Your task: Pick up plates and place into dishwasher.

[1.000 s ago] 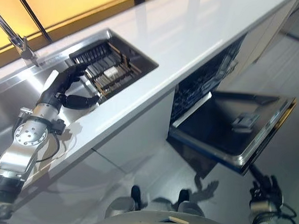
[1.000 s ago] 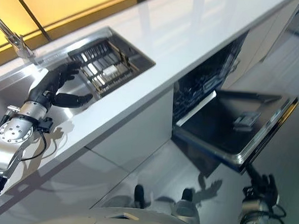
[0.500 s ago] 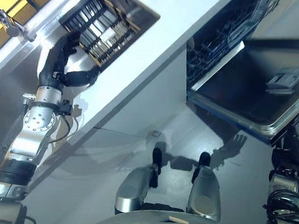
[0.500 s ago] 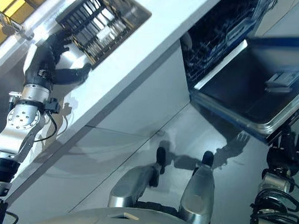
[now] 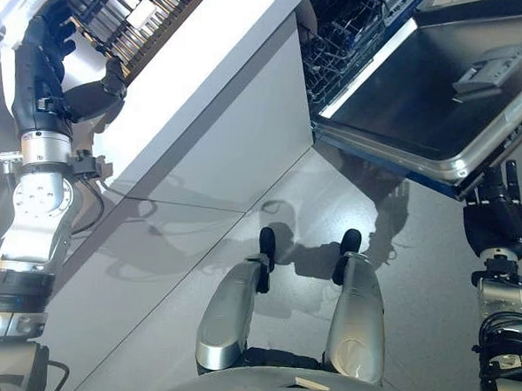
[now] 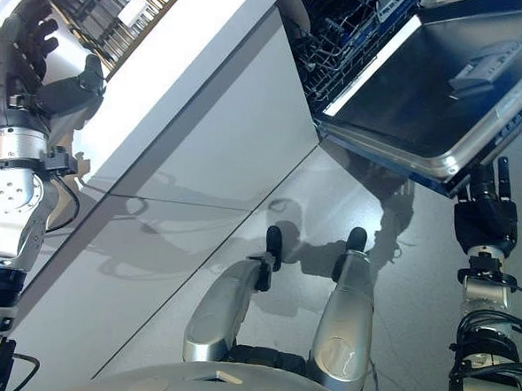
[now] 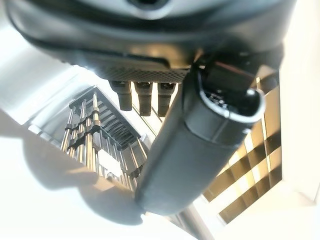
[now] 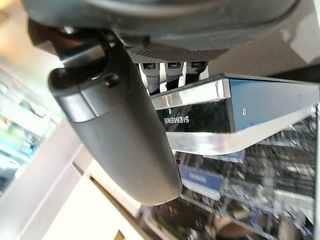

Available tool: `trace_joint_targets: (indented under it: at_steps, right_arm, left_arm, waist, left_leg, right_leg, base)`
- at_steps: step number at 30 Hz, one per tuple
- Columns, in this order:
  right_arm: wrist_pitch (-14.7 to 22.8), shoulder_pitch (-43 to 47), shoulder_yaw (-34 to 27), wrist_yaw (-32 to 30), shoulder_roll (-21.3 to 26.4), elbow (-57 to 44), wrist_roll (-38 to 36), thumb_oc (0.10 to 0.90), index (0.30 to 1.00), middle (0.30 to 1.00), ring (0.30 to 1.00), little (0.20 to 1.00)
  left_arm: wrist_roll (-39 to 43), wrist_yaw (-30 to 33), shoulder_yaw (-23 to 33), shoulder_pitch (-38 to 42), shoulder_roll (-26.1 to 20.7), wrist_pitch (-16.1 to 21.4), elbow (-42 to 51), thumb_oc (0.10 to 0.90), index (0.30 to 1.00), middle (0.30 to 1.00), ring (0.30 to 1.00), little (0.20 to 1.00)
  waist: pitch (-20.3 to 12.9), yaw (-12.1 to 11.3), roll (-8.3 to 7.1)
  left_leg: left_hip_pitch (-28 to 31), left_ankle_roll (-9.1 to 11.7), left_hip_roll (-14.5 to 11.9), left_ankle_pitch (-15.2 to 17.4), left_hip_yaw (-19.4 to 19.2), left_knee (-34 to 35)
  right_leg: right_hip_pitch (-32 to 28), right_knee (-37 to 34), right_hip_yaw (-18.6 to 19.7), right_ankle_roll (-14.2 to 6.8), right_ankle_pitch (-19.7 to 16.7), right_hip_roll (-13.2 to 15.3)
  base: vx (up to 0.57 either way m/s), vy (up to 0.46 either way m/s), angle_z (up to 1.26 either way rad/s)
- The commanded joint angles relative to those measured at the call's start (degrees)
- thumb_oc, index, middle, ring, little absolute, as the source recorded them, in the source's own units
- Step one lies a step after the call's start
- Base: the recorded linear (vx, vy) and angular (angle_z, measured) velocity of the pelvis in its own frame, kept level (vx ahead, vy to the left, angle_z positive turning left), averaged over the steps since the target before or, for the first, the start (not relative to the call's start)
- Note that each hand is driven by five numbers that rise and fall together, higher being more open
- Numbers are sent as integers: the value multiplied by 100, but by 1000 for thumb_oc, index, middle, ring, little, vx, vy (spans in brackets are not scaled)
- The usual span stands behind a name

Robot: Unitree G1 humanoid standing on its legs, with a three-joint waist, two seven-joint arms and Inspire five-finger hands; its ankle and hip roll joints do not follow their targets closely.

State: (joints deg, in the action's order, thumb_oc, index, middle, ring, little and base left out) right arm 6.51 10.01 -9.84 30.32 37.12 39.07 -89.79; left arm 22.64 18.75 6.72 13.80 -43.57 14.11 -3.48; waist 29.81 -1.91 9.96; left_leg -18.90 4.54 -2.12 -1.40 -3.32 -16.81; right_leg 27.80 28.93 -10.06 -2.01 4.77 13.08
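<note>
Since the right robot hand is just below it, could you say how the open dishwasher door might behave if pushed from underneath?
The dishwasher door looks like rigid steel, so it should probably swing up as one piece rather than flex. Its glossy surface may be slippery for the open right robot hand.

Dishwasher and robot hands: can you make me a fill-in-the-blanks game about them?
1. The dishwasher door hangs ____.
2. The left robot hand is raised beside the dark dish ____ by the counter.
3. The right robot hand sits just below the door's outer ____.

Missing words: open; rack; edge
</note>
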Motion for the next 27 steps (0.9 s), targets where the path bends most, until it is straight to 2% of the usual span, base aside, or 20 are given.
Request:
trace_joint_targets:
  at_steps: [1,4,9,17,19,20,22,24,25,27]
  right_arm:
    - [-648,1925,1467,1193,-293,-2505,1032,800,900,900,900,900]
    - [-727,2230,1744,970,-553,-3245,1311,800,900,900,900,900]
    - [-789,2541,1975,832,-923,-4038,1363,800,900,900,900,900]
    - [-716,2805,2341,589,-1399,-4895,1613,800,900,900,900,900]
    - [-588,2848,2423,460,-1473,-4981,1804,800,900,900,900,900]
    - [-359,2848,2431,137,-1509,-4955,2000,800,900,900,900,900]
    - [-210,2849,2372,-235,-1540,-4873,2066,800,900,900,900,900]
    - [83,2754,2180,-804,-1557,-4642,2513,800,900,900,900,900]
    - [108,2560,2026,-1123,-1606,-4488,2803,800,900,900,900,900]
    - [144,2324,1868,-1258,-1637,-4392,2927,800,900,900,900,900]
  left_arm:
    - [-14,-179,-237,524,-366,251,56,800,900,900,900,900]
    - [6,-210,-225,757,-452,235,-113,800,900,900,900,900]
    - [8,-263,-237,1079,-578,197,-324,800,900,900,900,900]
    - [72,-364,-332,1425,-680,223,-543,800,900,900,900,900]
    - [89,-426,-363,1503,-705,238,-583,800,900,900,900,900]
    - [125,-475,-384,1532,-710,269,-616,800,900,900,900,900]
    - [152,-506,-403,1551,-705,290,-639,800,900,900,900,900]
    - [245,-578,-363,1488,-710,336,-630,800,900,900,900,900]
    - [249,-572,-316,1371,-668,324,-519,800,900,900,900,900]
    - [206,-553,-231,1232,-606,300,-380,800,900,900,900,900]
  waist:
    - [-2,-171,-259]
    - [-2,-236,-402]
    - [-2,-322,-542]
    - [-2,-451,-592]
    - [-2,-489,-596]
    - [-2,-504,-600]
    - [-2,-505,-601]
    - [-2,-505,-616]
    - [-2,-488,-630]
    - [-2,-458,-664]
  left_leg:
    - [-508,-52,-55,530,139,-832]
    - [-620,-149,-42,515,133,-827]
    - [-770,-293,13,465,150,-774]
    - [-831,-436,153,557,186,-759]
    - [-876,-470,194,588,187,-785]
    - [-872,-485,217,602,175,-784]
    - [-847,-496,230,613,164,-767]
    - [-771,-514,254,627,144,-713]
    - [-678,-537,266,636,118,-648]
    - [-619,-554,275,595,85,-579]
  right_leg:
    - [-445,67,68,-56,378,-81]
    - [-332,-32,93,-120,222,-105]
    - [-136,-172,110,-207,-36,-104]
    - [-71,-353,74,-318,-207,-63]
    - [-39,-376,54,-355,-259,-37]
    - [-45,-417,46,-385,-303,-12]
    - [-62,-459,48,-409,-336,-3]
    - [-123,-571,60,-449,-398,11]
    - [-194,-666,73,-481,-444,16]
    - [-238,-785,92,-500,-535,29]
  base:
    - [-8,77,-30]
    - [-10,73,-22]
    - [-7,57,-15]
    - [0,63,16]
    - [-4,61,59]
    - [-1,65,69]
    - [-1,55,39]
    - [-9,75,-7]
    - [-14,86,-12]
    - [-18,63,-11]
